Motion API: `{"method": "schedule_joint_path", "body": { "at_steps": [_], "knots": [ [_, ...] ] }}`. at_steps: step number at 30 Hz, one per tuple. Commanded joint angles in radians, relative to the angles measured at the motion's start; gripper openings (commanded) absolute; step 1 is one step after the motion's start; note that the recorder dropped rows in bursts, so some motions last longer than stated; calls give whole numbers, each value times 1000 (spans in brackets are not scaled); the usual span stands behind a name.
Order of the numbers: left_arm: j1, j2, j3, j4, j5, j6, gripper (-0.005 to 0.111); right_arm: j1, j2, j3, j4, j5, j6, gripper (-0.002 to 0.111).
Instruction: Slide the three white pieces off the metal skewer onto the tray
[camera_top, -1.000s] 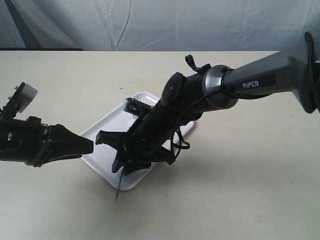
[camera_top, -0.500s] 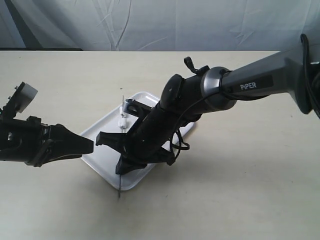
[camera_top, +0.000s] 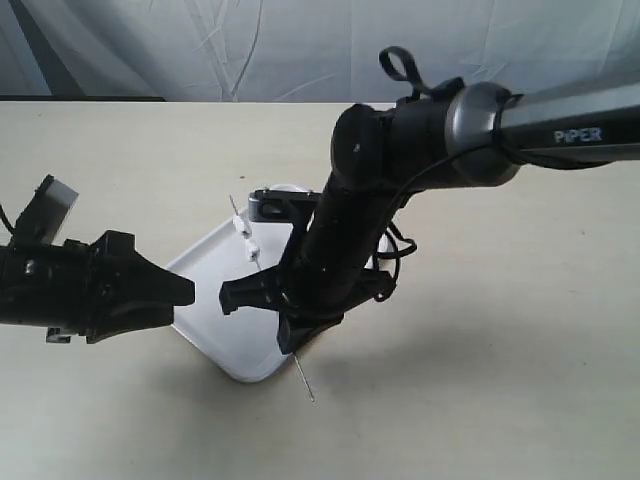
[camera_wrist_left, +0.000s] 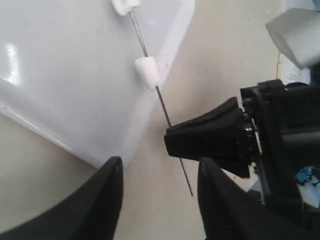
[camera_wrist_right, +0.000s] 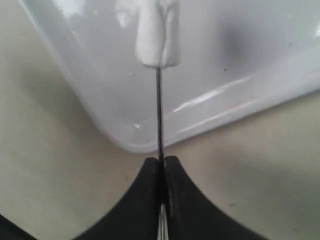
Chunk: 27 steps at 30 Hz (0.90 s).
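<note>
My right gripper (camera_top: 287, 332) (camera_wrist_right: 161, 162) is shut on the metal skewer (camera_top: 306, 385) (camera_wrist_left: 162, 105) (camera_wrist_right: 158, 110) and holds it slanted above the near corner of the white tray (camera_top: 205, 285) (camera_wrist_left: 60, 75) (camera_wrist_right: 240, 55). Two white pieces (camera_top: 240, 228) (camera_top: 254, 248) sit on the upper stretch of the rod. In the left wrist view one piece (camera_wrist_left: 147, 72) is in full view and another (camera_wrist_left: 124, 5) lies at the frame edge. The right wrist view shows one piece (camera_wrist_right: 157, 35). I cannot make out a third. My left gripper (camera_top: 188, 290) (camera_wrist_left: 160, 167) is open, empty, beside the tray's left edge.
The beige table (camera_top: 500, 380) stretches all around, with a wrinkled white cloth backdrop (camera_top: 300, 50) behind it. The right arm's dark wrist and cables (camera_top: 340, 240) hang over the middle of the tray.
The right arm has risen and swung, so the skewer's lower tip moved right and the rod now slants. The white pieces came into view. The left gripper edged slightly toward the tray.
</note>
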Motion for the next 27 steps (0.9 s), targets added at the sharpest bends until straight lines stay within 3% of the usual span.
{"method": "schedule_joint_path", "body": {
  "at_steps": [1, 9, 15, 27],
  "knots": [
    [-4, 67, 2, -141, -21, -3, 46, -2, -81, 4, -66, 70, 34, -1],
    [-4, 211, 2, -519, -183, 108, 46, -2, -179, 54, -134, 167, 55, -1],
    [-12, 319, -34, -523, -237, 123, 46, -2, -257, 139, -134, 150, 23, -1],
    [-211, 441, -150, -651, -265, 203, 46, -2, -288, 205, -104, 127, -13, -1]
  ]
}}
